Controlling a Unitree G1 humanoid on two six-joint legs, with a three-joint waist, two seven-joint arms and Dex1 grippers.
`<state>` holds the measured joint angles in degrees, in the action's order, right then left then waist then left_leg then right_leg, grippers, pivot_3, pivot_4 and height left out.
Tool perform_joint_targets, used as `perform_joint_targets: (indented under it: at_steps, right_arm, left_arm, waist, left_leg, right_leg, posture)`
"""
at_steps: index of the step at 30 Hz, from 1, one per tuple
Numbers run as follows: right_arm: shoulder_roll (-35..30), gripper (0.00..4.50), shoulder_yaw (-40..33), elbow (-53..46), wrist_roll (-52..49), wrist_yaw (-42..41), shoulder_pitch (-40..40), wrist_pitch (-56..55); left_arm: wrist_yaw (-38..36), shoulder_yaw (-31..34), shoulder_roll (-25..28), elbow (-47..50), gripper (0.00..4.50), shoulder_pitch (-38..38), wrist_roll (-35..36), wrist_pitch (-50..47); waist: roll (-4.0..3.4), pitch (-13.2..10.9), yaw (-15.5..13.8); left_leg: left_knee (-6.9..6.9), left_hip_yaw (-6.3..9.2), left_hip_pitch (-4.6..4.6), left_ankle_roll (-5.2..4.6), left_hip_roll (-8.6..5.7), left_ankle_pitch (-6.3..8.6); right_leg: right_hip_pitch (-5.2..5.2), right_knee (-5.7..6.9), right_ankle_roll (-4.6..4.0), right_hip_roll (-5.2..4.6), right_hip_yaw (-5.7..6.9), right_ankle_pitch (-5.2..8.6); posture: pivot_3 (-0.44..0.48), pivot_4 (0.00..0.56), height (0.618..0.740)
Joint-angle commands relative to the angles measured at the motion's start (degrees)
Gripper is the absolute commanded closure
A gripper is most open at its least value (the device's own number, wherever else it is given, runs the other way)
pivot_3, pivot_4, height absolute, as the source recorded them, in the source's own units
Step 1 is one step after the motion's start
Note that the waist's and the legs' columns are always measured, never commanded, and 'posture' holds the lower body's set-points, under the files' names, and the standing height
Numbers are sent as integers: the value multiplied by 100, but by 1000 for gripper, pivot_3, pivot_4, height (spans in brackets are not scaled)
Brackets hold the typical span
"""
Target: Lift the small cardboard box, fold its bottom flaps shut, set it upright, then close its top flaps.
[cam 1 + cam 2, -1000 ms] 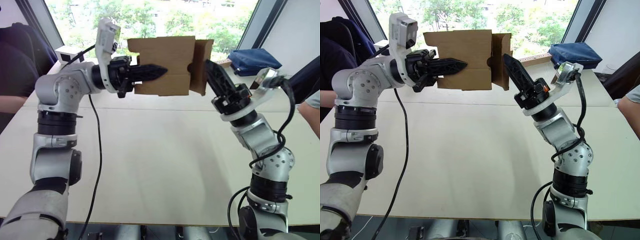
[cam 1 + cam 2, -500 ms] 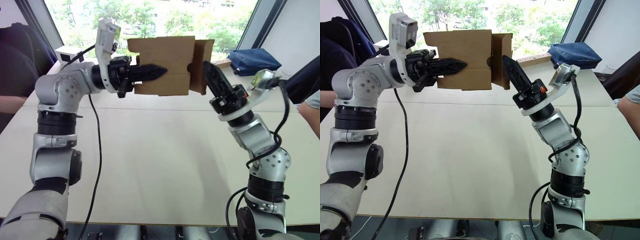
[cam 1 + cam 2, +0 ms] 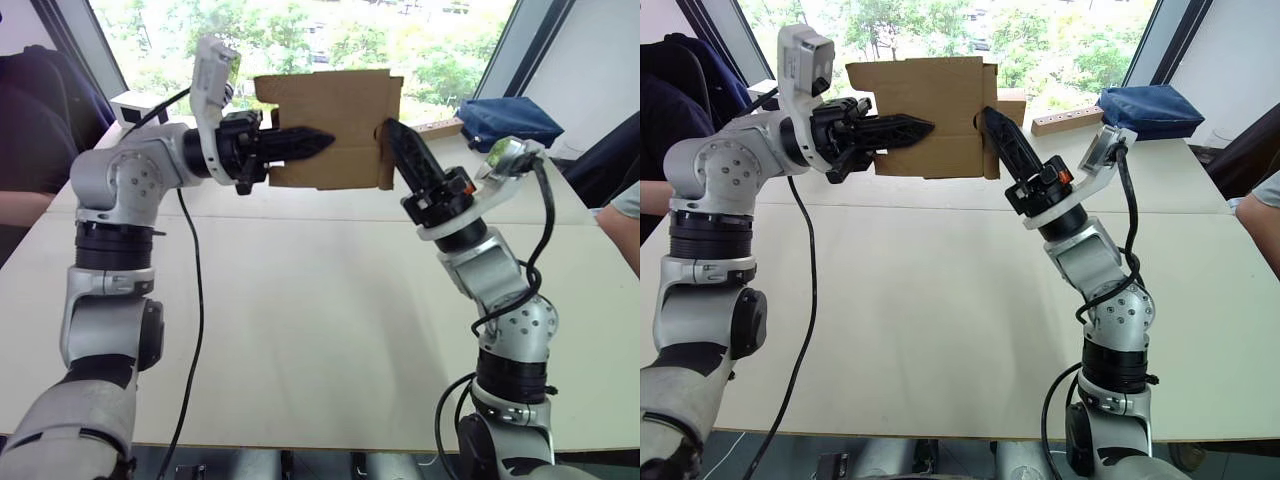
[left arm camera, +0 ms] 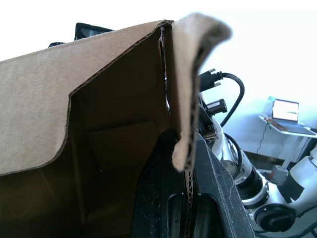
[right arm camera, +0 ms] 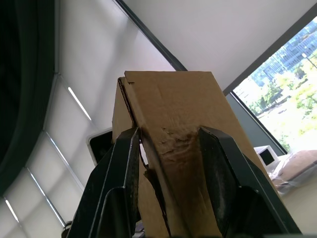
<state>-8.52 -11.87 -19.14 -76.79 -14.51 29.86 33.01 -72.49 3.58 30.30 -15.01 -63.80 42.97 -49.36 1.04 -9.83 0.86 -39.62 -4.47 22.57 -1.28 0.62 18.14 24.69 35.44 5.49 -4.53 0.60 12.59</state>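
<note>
Table (image 3: 330, 300): pale, wide; a blue bag (image 3: 505, 120) and a wooden strip (image 3: 1068, 122) lie at its far right edge.
Small cardboard box (image 3: 330, 125): held in the air above the far side of the table, between the two arms; its long axis runs level from the robot's left to its right, with the open ends facing sideways.
Look of the box: plain brown corrugated card with no print; a seam runs along the near wall.
Inside the box: the left wrist view looks into a hollow brown interior with nothing seen in it.
Flaps (image 3: 390, 130): those at the robot's right end are pressed in close against the box end; in the right wrist view one creased flap (image 5: 173, 148) sits between the two fingers.
Left gripper (image 3: 300, 145): fingers clamped on the near wall of the box, one finger inside and one outside.
Right gripper (image 3: 1002, 135): fingers spread apart, tips touching the right-end flaps.
</note>
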Motion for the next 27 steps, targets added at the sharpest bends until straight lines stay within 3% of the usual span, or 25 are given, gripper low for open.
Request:
perform_joint_targets:
  at_steps: [1, 27]
  right_arm:
    - [130, 2629, 41, -260, -19, 43, 168, -160]
    - [1477, 2629, 300, 84, 798, 428, 426, -1270]
  left_arm:
    - [16, 113, -8, 98, 4500, -186, 38, 93]
    - [419, 300, -244, 44, 4500, -143, 69, 233]
  waist:
    - [0, 0, 2]
    - [-1, -1, 15]
  left_leg:
    - [0, 0, 0, 0, 0, 0]
    - [0, 0, 0, 3, 0, -1]
  right_leg:
    - [0, 0, 0, 0, 0, 0]
    - [1, 2, 0, 0, 0, 0]
  posture:
    - [0, 150, 740]
    - [0, 150, 740]
